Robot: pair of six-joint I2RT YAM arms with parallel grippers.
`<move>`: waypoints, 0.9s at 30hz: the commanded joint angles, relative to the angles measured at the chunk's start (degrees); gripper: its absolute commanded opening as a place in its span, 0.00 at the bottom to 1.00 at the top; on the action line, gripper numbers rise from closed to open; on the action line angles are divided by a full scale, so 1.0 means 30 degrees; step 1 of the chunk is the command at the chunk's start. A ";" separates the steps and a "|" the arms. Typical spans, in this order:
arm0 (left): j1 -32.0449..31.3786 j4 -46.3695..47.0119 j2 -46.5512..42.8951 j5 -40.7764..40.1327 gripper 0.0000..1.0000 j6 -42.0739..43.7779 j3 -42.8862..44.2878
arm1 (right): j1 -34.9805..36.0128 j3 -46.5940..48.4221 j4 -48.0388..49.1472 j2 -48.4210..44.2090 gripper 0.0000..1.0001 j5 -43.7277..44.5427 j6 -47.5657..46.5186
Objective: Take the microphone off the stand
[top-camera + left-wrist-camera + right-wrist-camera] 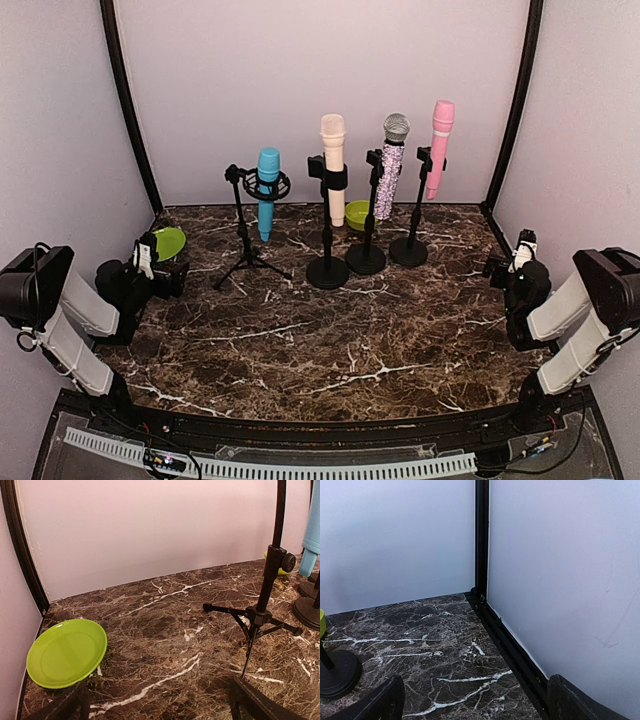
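Observation:
Several microphones stand in stands along the back of the table: a blue one [268, 190] on a tripod stand [245, 255], then a cream one [333, 165], a glittery silver one [391, 165] and a pink one [439, 145] on round-base stands. The left wrist view shows the tripod [260, 612] and the blue microphone's lower end [311, 545]. My left gripper [165, 268] [160, 705] is open and empty at the left edge, well short of the tripod. At the right edge my right gripper [505, 262] [475, 705] is also open and empty, facing the back right corner.
A lime green plate [168, 242] [66, 652] lies at the left by my left gripper. A green bowl [358, 214] sits behind the stands. One round stand base [337, 672] shows at the right wrist view's left. Walls and black frame posts [481, 535] enclose the table.

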 commanded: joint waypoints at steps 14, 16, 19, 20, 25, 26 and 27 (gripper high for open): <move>0.0539 -0.4075 -0.2798 0.0511 0.99 -0.0464 0.1340 | -0.0430 -0.0116 0.0501 -0.0722 1.00 0.0747 0.0842; 0.0543 -1.0387 -0.4326 0.1470 0.99 0.1114 0.3704 | -0.0391 -0.0446 0.0888 -0.1083 1.00 0.0574 0.0693; 0.0546 -1.8472 -0.4947 0.1327 0.99 0.2243 0.7223 | -0.0592 0.3409 -0.8973 -0.4395 1.00 0.4048 0.2504; 0.0547 -2.0139 -0.5146 0.1354 0.99 0.2539 0.7956 | -0.0744 0.4635 -1.1320 -0.5067 1.00 0.4006 0.2175; 0.0547 -2.6135 -0.6994 0.0328 0.99 0.2683 1.0293 | -0.0790 0.7687 -1.6751 -0.7598 1.00 0.3935 0.3647; 0.0547 -2.6642 -0.7452 0.0170 0.99 0.2576 1.0460 | -0.0803 0.7979 -1.7210 -0.7877 1.00 0.4082 0.4175; 0.0547 -2.7119 -0.7872 0.0114 0.99 0.2332 1.0595 | -0.0785 0.8345 -1.7974 -0.8110 1.00 0.4444 0.5028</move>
